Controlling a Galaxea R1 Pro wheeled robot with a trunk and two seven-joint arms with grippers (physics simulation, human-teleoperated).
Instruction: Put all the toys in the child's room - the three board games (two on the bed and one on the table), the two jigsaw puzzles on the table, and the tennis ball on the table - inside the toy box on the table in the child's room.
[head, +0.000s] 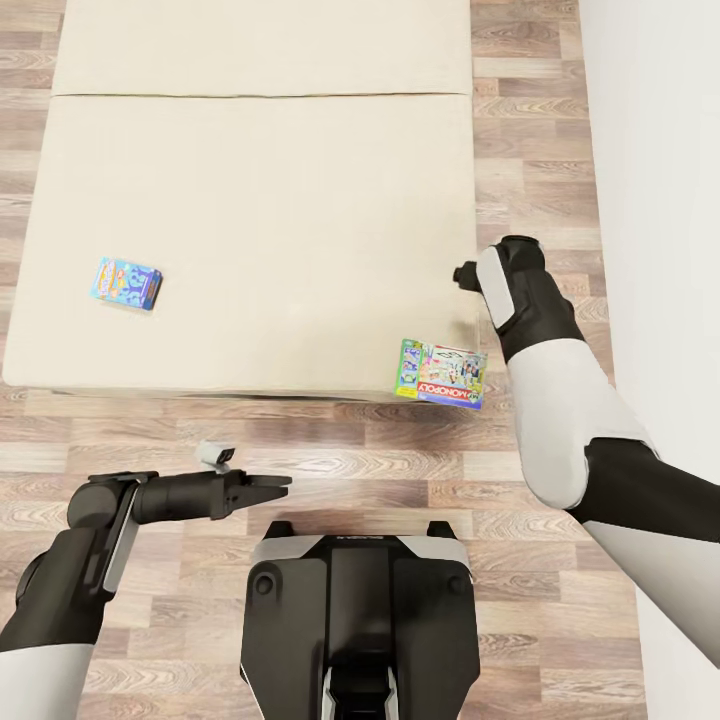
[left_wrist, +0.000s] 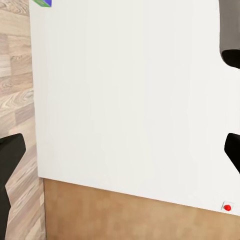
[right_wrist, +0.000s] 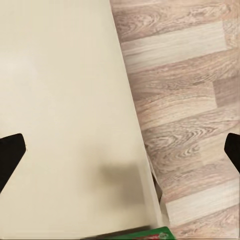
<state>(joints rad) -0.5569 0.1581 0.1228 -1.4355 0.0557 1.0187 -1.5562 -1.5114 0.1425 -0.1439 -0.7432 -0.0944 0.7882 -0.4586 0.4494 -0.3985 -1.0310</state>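
While both board games lie on the bed, the Monopoly box sits at its near corner, just below the spread-fingered right end effector; the small blue box lies near its left edge; the left end effector hangs released over the floor.

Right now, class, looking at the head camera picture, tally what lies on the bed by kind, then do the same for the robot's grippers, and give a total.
Board games on the bed: 2, the small blue box and the Monopoly box
Grippers: 2, left gripper and right gripper
Total: 4
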